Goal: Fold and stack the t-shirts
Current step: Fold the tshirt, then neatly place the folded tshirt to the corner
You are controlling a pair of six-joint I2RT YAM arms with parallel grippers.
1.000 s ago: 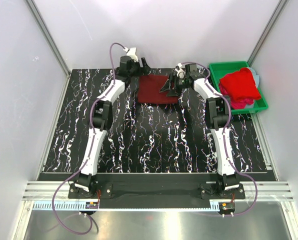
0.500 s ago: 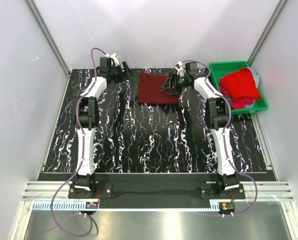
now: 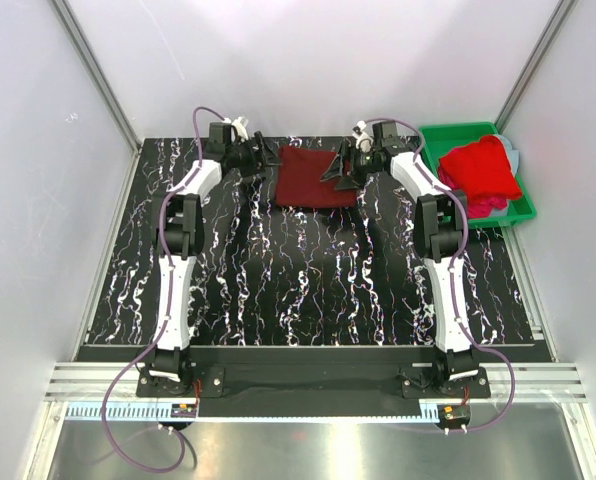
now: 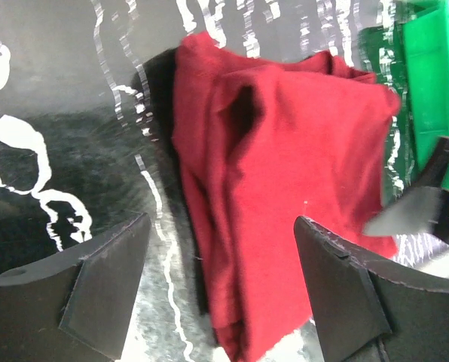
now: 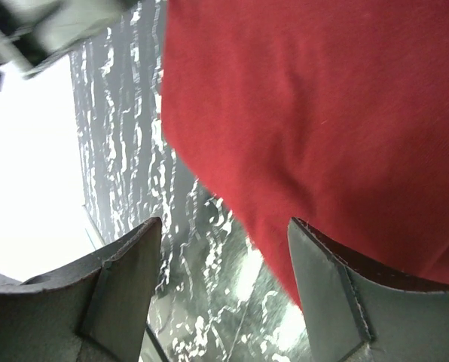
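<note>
Maroon t-shirt (image 3: 316,178) lay folded into a rough rectangle on the black marbled bench (image 3: 278,290), at the far middle, flat and on its own. Both arms were stretched out to the far end.

The left gripper (image 3: 263,158) sat just beside the shirt's far left corner, pointed toward it. In the left wrist view its fingers (image 4: 104,283) were spread wide with nothing between them. The maroon cloth lay ahead of the gap, layered folds showing along the left edge. Whether it touched the cloth could not be told.

The right gripper (image 3: 338,170) was at the shirt's far right corner, over the edge of the cloth. In the right wrist view its fingers (image 5: 337,290) were also spread apart, holding nothing. Red-maroon cloth filled the upper right of that view, bench below and to the left. Contact with the cloth was unclear there too.

The green bin (image 3: 433,140) stood at the far right corner of the bench, well apart from the maroon shirt. A bright red t-shirt (image 3: 481,168) was bunched up inside it, heaped above the rim. A pink t-shirt (image 3: 490,205) peeked out from under the red one at the bin's near side. Both were unfolded and crumpled.

The bin's wall also showed at the right edge of the left wrist view, with a blurred bit of the right gripper in front of it.
</note>
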